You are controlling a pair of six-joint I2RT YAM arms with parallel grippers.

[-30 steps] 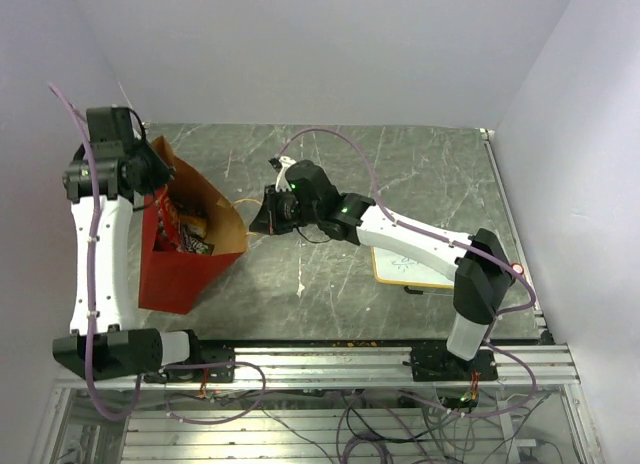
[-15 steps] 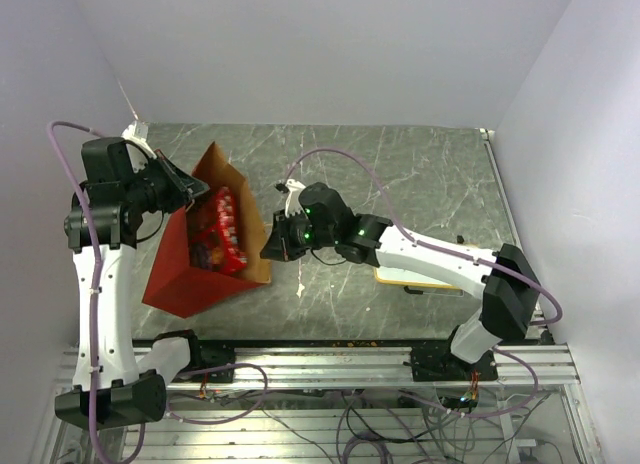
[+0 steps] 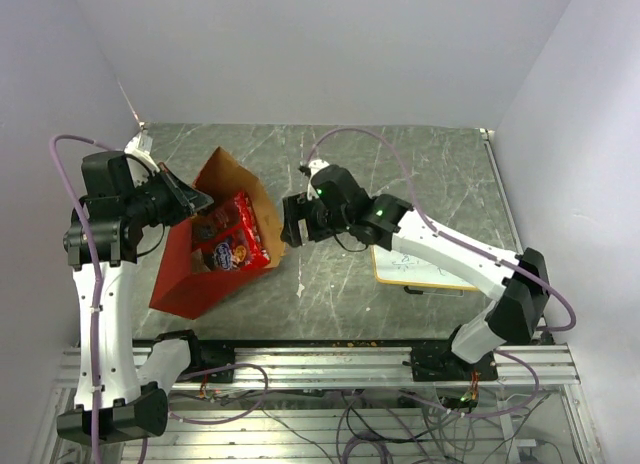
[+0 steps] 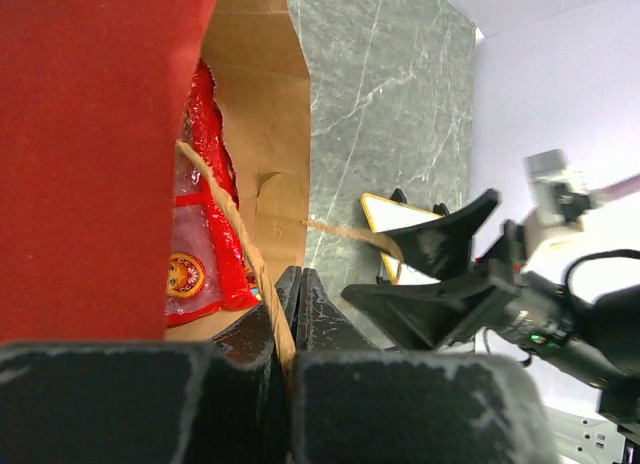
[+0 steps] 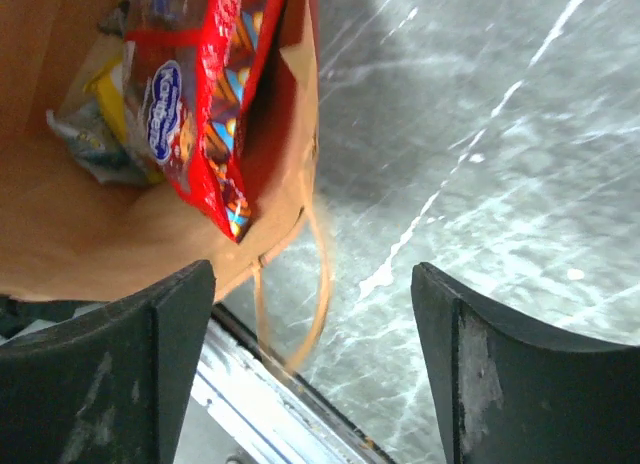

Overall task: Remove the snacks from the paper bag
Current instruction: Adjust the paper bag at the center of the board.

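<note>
Top external view showed the paper bag tipped toward the right at the left side of the table, its brown mouth facing the right gripper. The snacks lay inside, close to the mouth: a large red packet leaned on the bag's right wall, a dark packet sat deeper, and the right wrist view showed a yellow packet behind them.

The left gripper had its claw pressed together on the bag's twisted handle at the rim, holding the bag tilted. The right claw was spread wide and empty, just outside the mouth.

The packets looked light, crinkly and slick, with soft contents that a hard squeeze would probably crush. The red one seemed the easiest to take, pinched across its flat lower edge where it poked nearest the opening. The bag itself was thin paper and would likely slide or fold if pushed, so the left hold mattered.

In the way was the free loop handle, which stuck out from the bag's lip between the spread fingers and might snag. The bag's lip also crowded the red packet. A white board lay under the right forearm, well apart from the bag.
</note>
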